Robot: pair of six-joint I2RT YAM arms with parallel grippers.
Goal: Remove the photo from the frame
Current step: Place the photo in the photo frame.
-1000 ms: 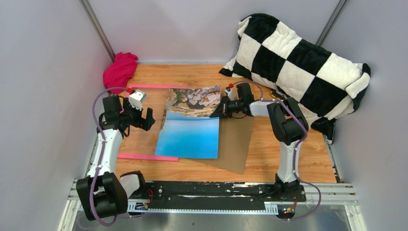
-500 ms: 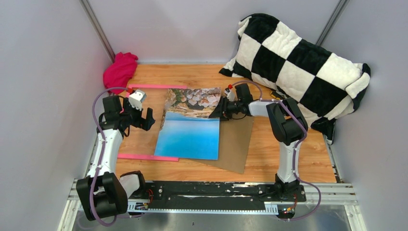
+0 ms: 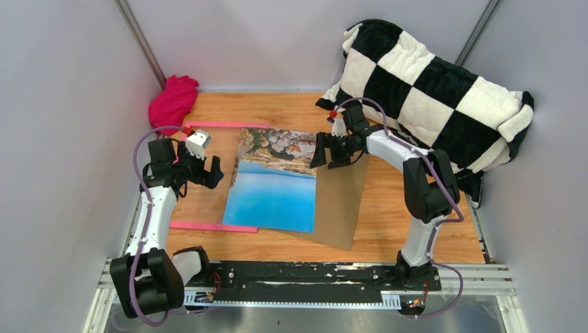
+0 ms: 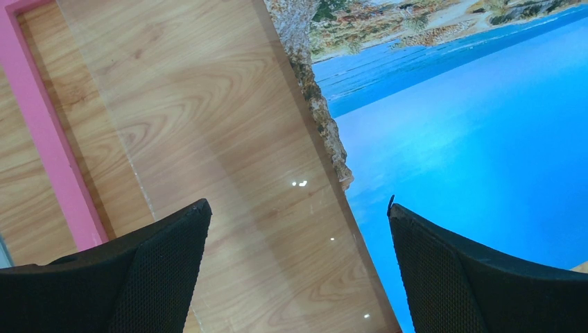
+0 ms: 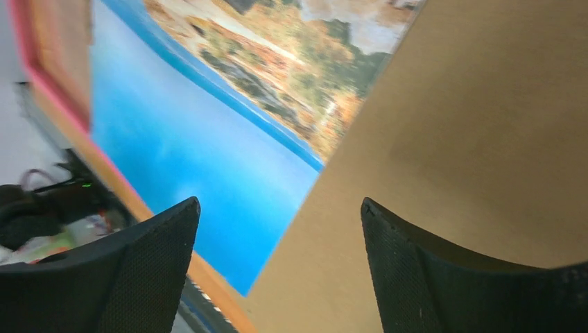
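Pink frame [image 3: 208,226] lies flat near-left, with the photo [image 3: 274,198] loose across its right side and the brown cardboard sheet [image 3: 341,208], so removal looks about done. Over the frame the left gripper [image 4: 297,208] hangs wide open, empty; to the right, the right gripper [image 5: 279,201] gapes empty above the photo's edge

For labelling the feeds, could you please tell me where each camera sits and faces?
Top external: above and behind, facing down at the table; left arm and right arm show.
Left wrist: on the left arm, facing down past the open left pincer at the frame and photo.
Right wrist: on the right arm, facing down past the open right pincer at the photo and brown board.
Shared: all three show the photo.
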